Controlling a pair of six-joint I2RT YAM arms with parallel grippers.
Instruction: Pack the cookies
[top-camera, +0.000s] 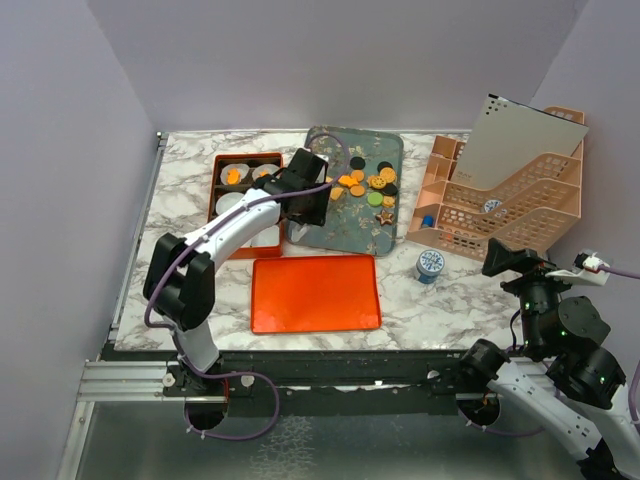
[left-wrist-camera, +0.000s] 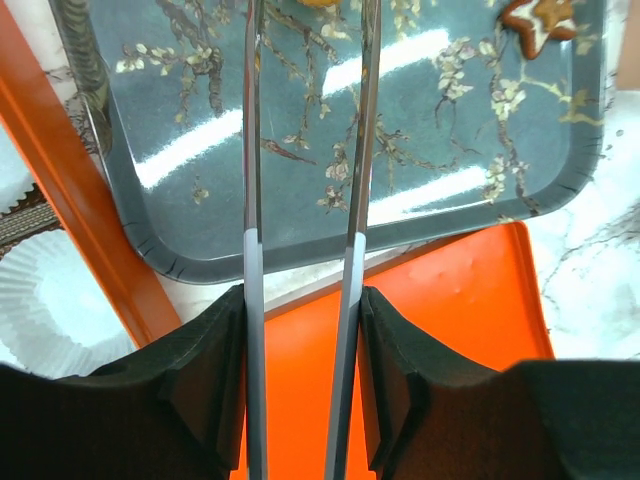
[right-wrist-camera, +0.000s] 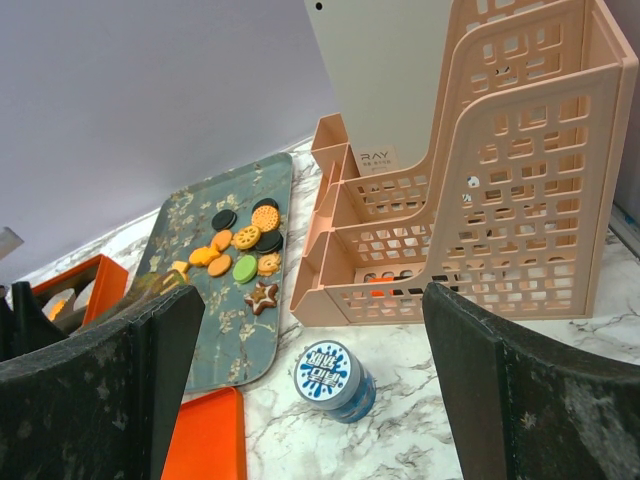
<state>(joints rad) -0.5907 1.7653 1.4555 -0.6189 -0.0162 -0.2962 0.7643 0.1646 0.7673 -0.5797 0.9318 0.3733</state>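
Observation:
The cookies (top-camera: 368, 184), mostly orange with a few black, one green and a brown star (top-camera: 385, 216), lie on the right half of a grey floral tray (top-camera: 312, 232). My left gripper (top-camera: 312, 192) hovers over the tray's left half, shut on metal tongs (left-wrist-camera: 252, 150). The tong blades run out of the top of the left wrist view, by an orange cookie (left-wrist-camera: 320, 3). The star cookie (left-wrist-camera: 540, 20) shows at the top right there. An orange box (top-camera: 217, 188) left of the tray holds white paper liners, two with an orange cookie (top-camera: 233, 176) each. My right gripper (top-camera: 505, 258) is open and empty at the right; its view shows the cookies (right-wrist-camera: 240, 250).
An orange lid (top-camera: 315, 293) lies flat in front of the tray. A blue-and-white tin (top-camera: 431, 264) stands near the right gripper, also in the right wrist view (right-wrist-camera: 330, 375). A peach file rack (top-camera: 500, 195) with a grey board fills the back right.

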